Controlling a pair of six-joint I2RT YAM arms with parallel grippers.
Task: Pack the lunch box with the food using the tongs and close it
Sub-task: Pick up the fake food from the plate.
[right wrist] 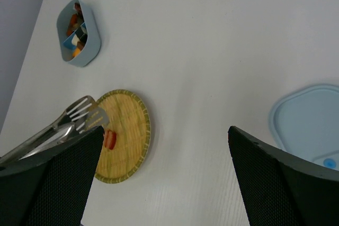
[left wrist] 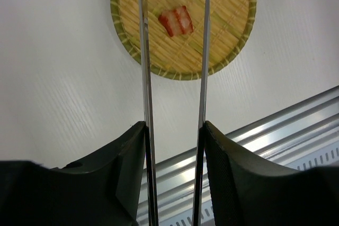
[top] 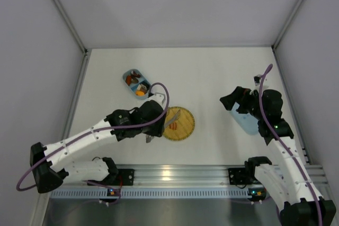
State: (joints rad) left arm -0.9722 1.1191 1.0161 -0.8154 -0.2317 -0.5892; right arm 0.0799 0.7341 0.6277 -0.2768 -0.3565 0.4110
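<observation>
The light-blue lunch box [top: 136, 84] sits open at the back left with several pieces of food inside. One red striped piece of food [left wrist: 176, 21] lies on the round yellow woven plate [left wrist: 233, 51]. My left gripper [left wrist: 174, 125] is shut on the silver tongs [left wrist: 144, 78]. Their two arms reach out over the plate, one on each side of the red piece and above it. The flat blue lid [top: 244, 121] lies at the right, and my right gripper [right wrist: 165, 128] hovers open beside it with nothing between its fingers.
The plate [top: 178, 124] sits near the table's front edge, just ahead of the aluminium base rail [top: 180, 173]. Grey walls enclose the table on the left, back and right.
</observation>
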